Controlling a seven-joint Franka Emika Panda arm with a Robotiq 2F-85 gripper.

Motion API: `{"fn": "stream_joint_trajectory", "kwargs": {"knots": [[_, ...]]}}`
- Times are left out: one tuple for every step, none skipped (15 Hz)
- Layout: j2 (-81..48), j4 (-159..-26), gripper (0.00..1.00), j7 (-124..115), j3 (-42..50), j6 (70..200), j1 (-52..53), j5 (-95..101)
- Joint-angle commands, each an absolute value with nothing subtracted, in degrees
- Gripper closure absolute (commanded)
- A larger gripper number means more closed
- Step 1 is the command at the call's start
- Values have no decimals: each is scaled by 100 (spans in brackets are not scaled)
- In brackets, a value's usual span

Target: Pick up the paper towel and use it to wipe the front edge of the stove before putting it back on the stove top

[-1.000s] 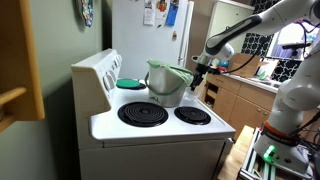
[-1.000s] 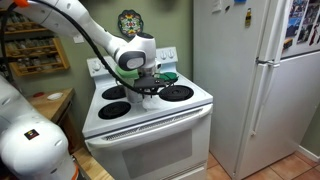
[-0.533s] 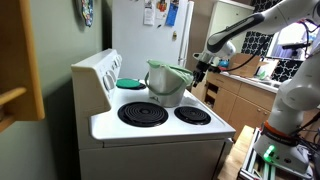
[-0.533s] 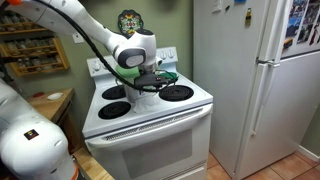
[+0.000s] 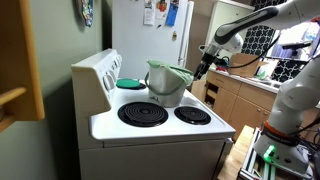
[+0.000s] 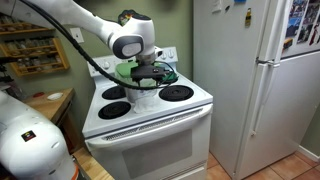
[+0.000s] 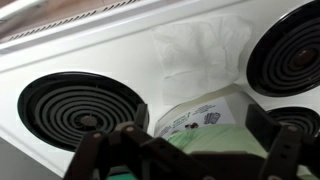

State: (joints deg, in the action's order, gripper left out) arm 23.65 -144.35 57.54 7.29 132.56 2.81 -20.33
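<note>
The paper towel [image 7: 200, 48] lies crumpled and white on the stove top [image 7: 110, 55], between two black coil burners, in the wrist view. My gripper [image 7: 195, 135] hangs above it, open, with nothing between its fingers [image 7: 128, 140]. Directly below the jaws I see a green-and-white labelled container [image 7: 205, 120]. In both exterior views the gripper [image 5: 206, 60] [image 6: 150, 74] hovers over the stove [image 5: 160, 135], clear of the surface. The front edge of the stove [image 6: 150, 118] runs white and rounded along the near side. I can make out the towel in the second exterior view.
A grey-green pot [image 5: 166, 83] stands between the burners, a teal dish [image 5: 130, 83] beside it. Coil burners [image 5: 143, 114] [image 6: 177, 93] cover most of the top. The raised control panel [image 5: 95, 75] is behind, and the white refrigerator [image 6: 250, 80] stands right beside the stove.
The jaws have opened wide and the gripper has risen off the stove top. The towel stays lying between the burners.
</note>
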Motion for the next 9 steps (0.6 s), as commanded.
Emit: {"fn": "stream_joint_trajectory", "kwargs": {"knots": [[2980,-14573,0,4644,574,12988,-54,-1280],[3061,-14511,0,4280,541,12788,-136,-1009],[3134,-14426,0,3945,535,12452,-188,-796],[3194,-14361,0,3593,502,12189,-252,-564],[3228,-14265,0,3343,525,11846,-253,-437],[3273,-14190,0,3103,534,11552,-250,-318],[3298,-14111,0,2921,560,11308,-225,-248],[3330,-14071,0,2777,579,11175,-196,-184],[3359,-14023,0,2637,583,11076,-172,-133]]}}
